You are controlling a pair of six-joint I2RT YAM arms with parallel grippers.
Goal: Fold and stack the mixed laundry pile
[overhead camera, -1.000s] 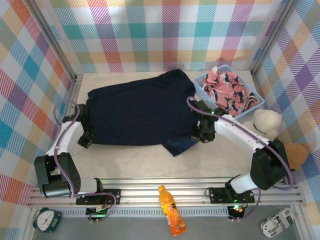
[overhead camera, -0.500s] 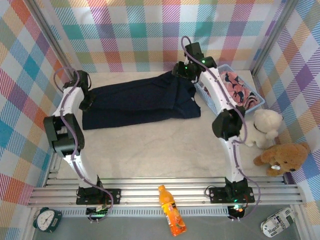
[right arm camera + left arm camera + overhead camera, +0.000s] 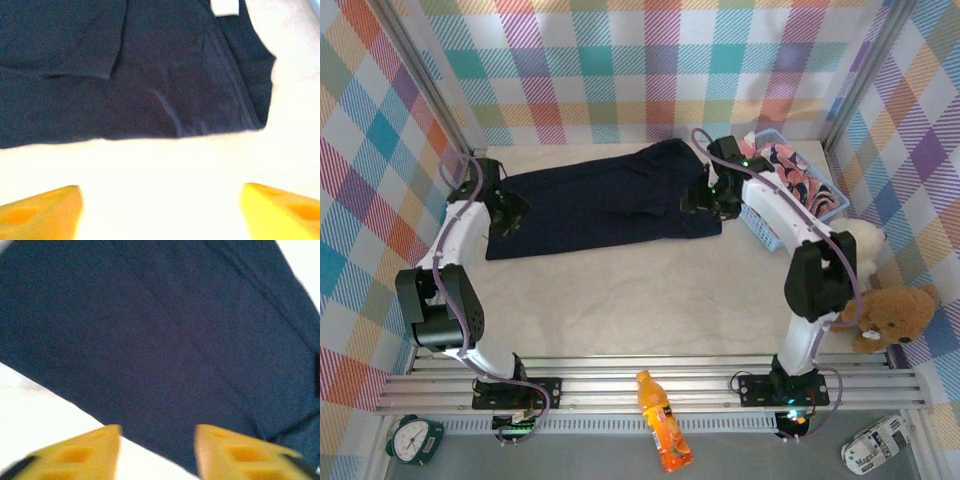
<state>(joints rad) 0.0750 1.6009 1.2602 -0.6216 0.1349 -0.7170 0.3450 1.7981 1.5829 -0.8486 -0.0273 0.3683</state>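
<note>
Hovering at the two ends of the T-shirt, I have my left hand [image 3: 156, 440] over its near left edge and my right hand [image 3: 160, 200] just off the near edge of the collar end. Both hands are parted with nothing between the fingers. The T-shirt lies flat on the far half of the desk [image 3: 640, 300], doubled lengthwise as far as I can judge. Its long axis runs left to right from one hand to the other, so the next fold has to carry one end along that line onto the other. Each hand is nearest its own end. From my right wrist I see a corner of the collar end and a white label [image 3: 225, 7] ahead of me, with bare desk under the fingers. The basket [image 3: 765, 225] sits just beside that end, holding the pink garment [image 3: 785, 170], and it crowds my right arm. I judge the hem end the freer one to lift. The bears [image 3: 895, 310] sit close together on the right.
</note>
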